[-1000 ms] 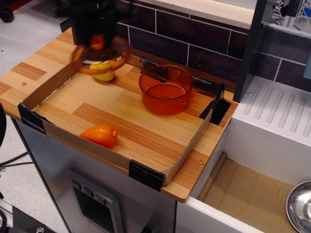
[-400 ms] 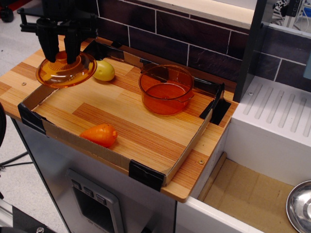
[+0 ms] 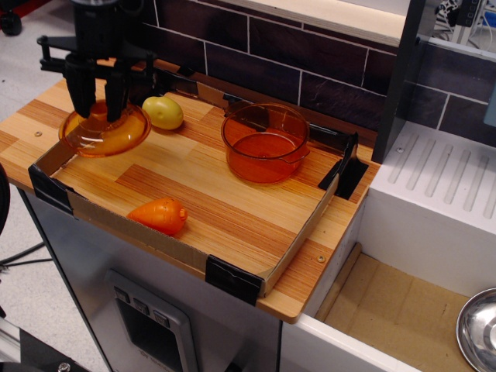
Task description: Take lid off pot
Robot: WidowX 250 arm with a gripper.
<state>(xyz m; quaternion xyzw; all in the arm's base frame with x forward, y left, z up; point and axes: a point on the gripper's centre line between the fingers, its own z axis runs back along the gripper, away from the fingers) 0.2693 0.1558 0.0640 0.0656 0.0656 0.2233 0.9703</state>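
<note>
The translucent orange lid (image 3: 106,132) is at the far left of the wooden tray, low over or resting on its left corner. My gripper (image 3: 98,105) stands right above it, its black fingers closed on the lid's knob, which they mostly hide. The amber-orange pot (image 3: 265,144) stands uncovered and upright at the back right of the tray, well apart from the lid and gripper.
A yellow-green toy fruit (image 3: 163,112) lies just right of the lid. An orange carrot-shaped toy (image 3: 160,215) lies near the tray's front edge. The cardboard tray rim (image 3: 293,246) has black corner clips. A steel bowl (image 3: 478,330) sits low at the right. A dark brick wall is behind.
The gripper carried the lid leftward from above the yellow fruit and lowered it to the tray's left corner. The pot, carrot toy and fruit have not moved.
</note>
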